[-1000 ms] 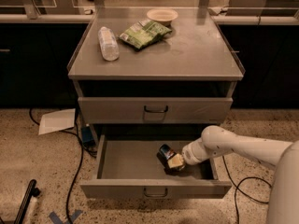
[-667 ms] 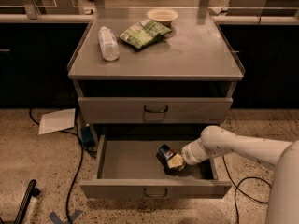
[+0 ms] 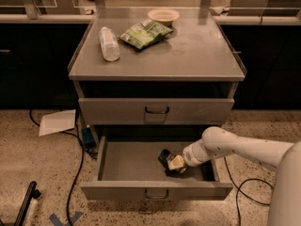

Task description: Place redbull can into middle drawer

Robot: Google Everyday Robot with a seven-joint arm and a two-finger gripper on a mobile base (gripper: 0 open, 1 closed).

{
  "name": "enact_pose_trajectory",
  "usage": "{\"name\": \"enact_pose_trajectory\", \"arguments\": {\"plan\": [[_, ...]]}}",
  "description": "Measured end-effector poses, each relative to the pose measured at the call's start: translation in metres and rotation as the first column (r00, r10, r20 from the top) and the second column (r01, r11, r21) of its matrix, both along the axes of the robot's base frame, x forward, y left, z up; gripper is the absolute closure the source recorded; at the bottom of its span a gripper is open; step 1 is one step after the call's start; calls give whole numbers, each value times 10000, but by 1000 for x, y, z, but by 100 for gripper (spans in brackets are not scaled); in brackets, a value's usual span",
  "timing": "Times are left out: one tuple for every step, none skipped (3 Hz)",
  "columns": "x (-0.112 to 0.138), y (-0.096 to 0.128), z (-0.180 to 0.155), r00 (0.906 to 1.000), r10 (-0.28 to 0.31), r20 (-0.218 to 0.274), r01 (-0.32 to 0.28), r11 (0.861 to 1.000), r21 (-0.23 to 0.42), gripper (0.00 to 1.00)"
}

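The jaws have been opening since a second ago; the arm (image 3: 235, 147) is still reaching from the right into the pulled-out middle drawer (image 3: 117, 191), and the gripper (image 3: 175, 164) is holding the same spot low inside it, right of centre. The redbull can (image 3: 164, 156) is sitting inside that drawer, tilted, touching the gripper's tip on its left side. The jaws are standing open beside the can. No brand name or lettering is reading clearly on the can; it is appearing as a small dark cylinder with a hint of blue. Up on the worktop (image 3: 188, 55) a clear bottle (image 3: 108, 44) is lying on its side, a green snack bag is resting just beside a pale bowl (image 3: 163, 16), and their print is not legible. The drawer front above (image 3: 197, 111) is sitting closed.
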State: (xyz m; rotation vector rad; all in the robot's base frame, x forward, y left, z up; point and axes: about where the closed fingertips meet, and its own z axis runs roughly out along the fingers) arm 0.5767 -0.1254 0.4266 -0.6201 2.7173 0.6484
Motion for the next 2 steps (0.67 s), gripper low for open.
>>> {"name": "enact_pose_trajectory", "arguments": {"plan": [[0, 0, 0, 10000, 0, 0, 0, 10000, 0, 0], [0, 0, 0, 10000, 1, -1, -1, 10000, 0, 0]]}}
